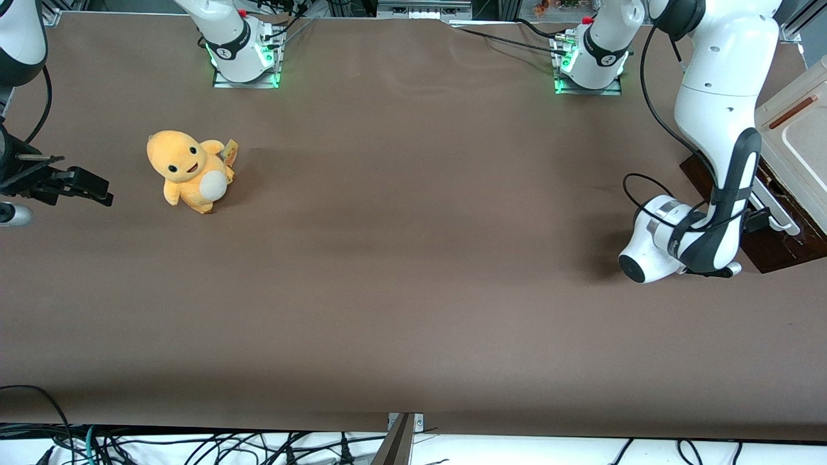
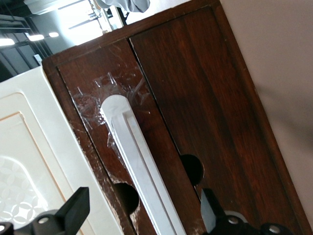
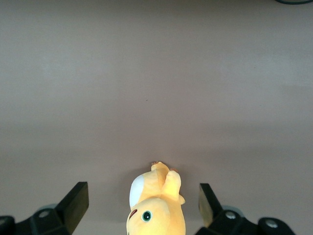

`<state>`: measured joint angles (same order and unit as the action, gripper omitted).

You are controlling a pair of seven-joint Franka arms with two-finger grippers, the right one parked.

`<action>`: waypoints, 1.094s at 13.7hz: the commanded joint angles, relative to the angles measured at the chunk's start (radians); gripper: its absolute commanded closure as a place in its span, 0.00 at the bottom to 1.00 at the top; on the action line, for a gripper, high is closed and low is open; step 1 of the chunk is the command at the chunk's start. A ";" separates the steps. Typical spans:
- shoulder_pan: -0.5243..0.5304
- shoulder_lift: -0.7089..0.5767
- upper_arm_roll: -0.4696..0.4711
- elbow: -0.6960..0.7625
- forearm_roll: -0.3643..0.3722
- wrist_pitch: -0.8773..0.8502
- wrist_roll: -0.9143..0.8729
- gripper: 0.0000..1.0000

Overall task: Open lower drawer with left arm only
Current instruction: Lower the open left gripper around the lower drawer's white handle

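Observation:
The left arm [image 1: 723, 129] reaches down to the small cabinet at the working arm's end of the table. The cabinet's dark brown face shows two drawer fronts lying flush; the lower drawer [image 2: 210, 98] is the one next to the table surface. A long white bar handle [image 2: 132, 147] runs close to the seam between the two fronts, and in the front view the handle [image 1: 778, 216] pokes out beside the wrist. My gripper [image 2: 144, 198] is open, one finger on each side of the handle, not touching it. In the front view the gripper [image 1: 757, 221] is mostly hidden by the wrist.
The cabinet's beige top panel [image 1: 798, 123] with a reddish slot lies above the drawers. An orange plush toy [image 1: 187, 171] sits toward the parked arm's end of the table. Two arm bases with green lights [image 1: 245, 58] stand farthest from the front camera.

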<state>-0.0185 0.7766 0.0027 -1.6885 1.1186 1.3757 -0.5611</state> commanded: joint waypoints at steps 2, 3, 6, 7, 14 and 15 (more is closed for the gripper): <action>0.026 0.038 -0.006 0.033 0.056 -0.014 -0.011 0.00; 0.029 0.046 -0.006 0.033 0.058 -0.014 -0.011 0.00; 0.046 0.053 -0.004 0.033 0.064 -0.012 -0.009 0.00; 0.049 0.053 -0.006 0.035 0.070 -0.010 -0.009 0.01; 0.064 0.061 -0.006 0.063 0.089 -0.009 -0.011 0.52; 0.064 0.061 -0.006 0.064 0.090 -0.009 -0.010 0.59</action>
<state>0.0390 0.8210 0.0036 -1.6505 1.1772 1.3760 -0.5701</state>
